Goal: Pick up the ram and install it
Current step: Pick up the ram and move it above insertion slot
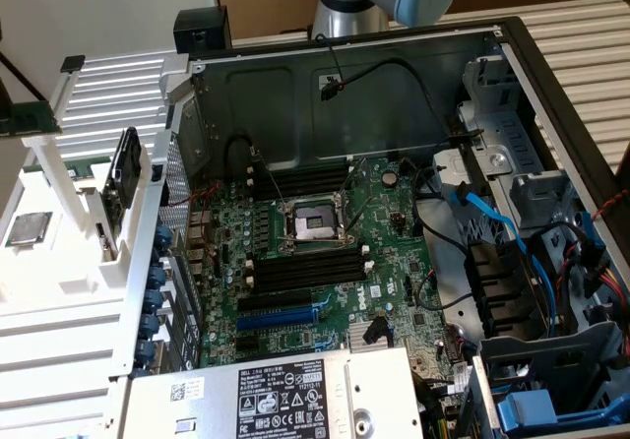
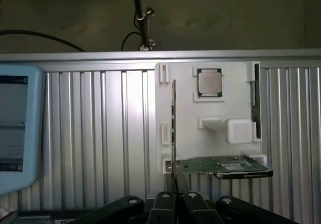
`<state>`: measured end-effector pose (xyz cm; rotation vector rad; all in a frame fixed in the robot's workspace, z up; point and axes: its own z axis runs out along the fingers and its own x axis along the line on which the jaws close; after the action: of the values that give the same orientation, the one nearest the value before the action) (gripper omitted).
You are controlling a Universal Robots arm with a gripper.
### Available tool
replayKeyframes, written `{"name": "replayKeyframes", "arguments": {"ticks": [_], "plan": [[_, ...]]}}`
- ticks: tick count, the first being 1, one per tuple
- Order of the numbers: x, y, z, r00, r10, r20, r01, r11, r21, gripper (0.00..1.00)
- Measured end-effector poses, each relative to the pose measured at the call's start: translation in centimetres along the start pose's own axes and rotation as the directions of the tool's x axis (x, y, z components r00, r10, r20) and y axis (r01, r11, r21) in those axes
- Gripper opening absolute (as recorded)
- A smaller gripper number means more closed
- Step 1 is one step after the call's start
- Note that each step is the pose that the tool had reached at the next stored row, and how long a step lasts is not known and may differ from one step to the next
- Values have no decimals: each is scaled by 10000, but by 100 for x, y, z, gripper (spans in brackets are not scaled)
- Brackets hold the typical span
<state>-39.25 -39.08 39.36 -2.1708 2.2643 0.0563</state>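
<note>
Tool (image 2: 176, 198) is clenched on the thin ram (image 2: 173, 128), seen edge-on before a white holder (image 2: 225, 108) carrying a silver chip (image 2: 209, 82); the case (image 1: 345, 75) lies open.

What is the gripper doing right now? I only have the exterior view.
Observer: The gripper is shut on the ram, seen edge-on in the wrist view.
Operator: What is it facing?
Observer: A white parts holder on the ribbed table; the ram crosses in front of it.
Operator: Anything beside that holder?
Observer: A screen with a light blue frame, apart from the holder.
</note>
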Motion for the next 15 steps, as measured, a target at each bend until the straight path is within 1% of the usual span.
{"name": "replayKeyframes", "arguments": {"ticks": [3, 5, 9, 10, 15], "plan": [[-7, -135, -39, 10000, 1, 0, -1, 10000, 1, 12], [-16, -317, -96, 10000, 0, 0, 0, 10000, 0, 12], [-25, -495, -133, 10000, 1, 0, -1, 10000, 0, 12], [-29, -588, -143, 10000, 0, 0, 0, 10000, 0, 12], [-39, -809, -166, 10000, 1, -1, -1, 10000, -1, 12]]}}
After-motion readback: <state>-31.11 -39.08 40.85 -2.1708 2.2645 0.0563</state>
